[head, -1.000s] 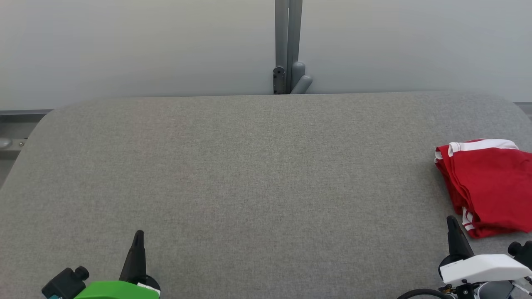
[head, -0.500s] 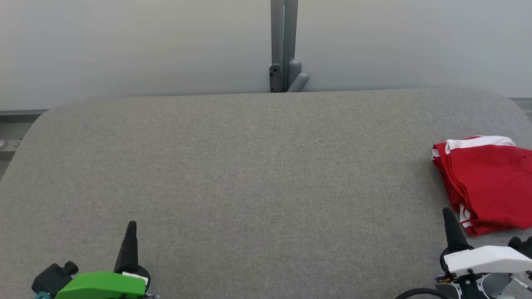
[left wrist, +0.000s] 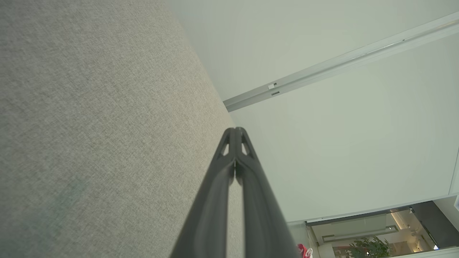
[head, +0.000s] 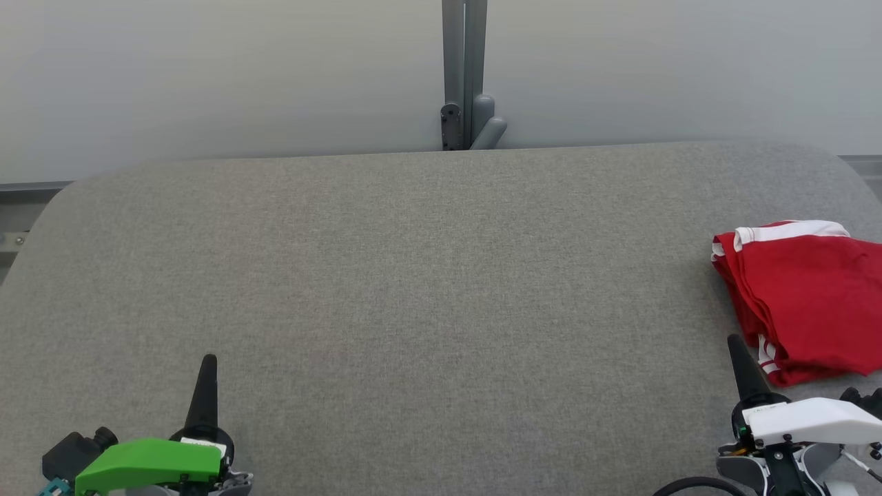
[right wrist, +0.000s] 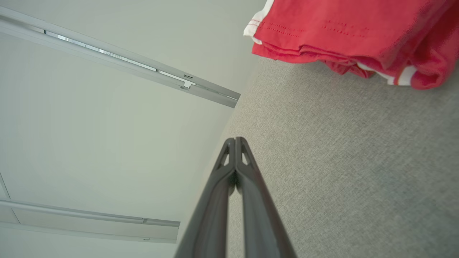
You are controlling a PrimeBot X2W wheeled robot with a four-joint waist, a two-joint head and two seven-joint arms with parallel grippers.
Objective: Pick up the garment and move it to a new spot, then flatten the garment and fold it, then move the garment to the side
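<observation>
Left pincer (head: 208,365) and right pincer (head: 736,346) fully closed, empty; red garment (head: 806,296) at right side of table (head: 413,275).
The garment lies in loose layers near the table's right edge, just beyond the right pincer. Risk: a sideways nudge, or a grasp catching one layer only, may unfold it or push it off the edge.

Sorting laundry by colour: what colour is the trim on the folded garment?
White bands on the red folded fabric garment, best seen in the right wrist view.
</observation>
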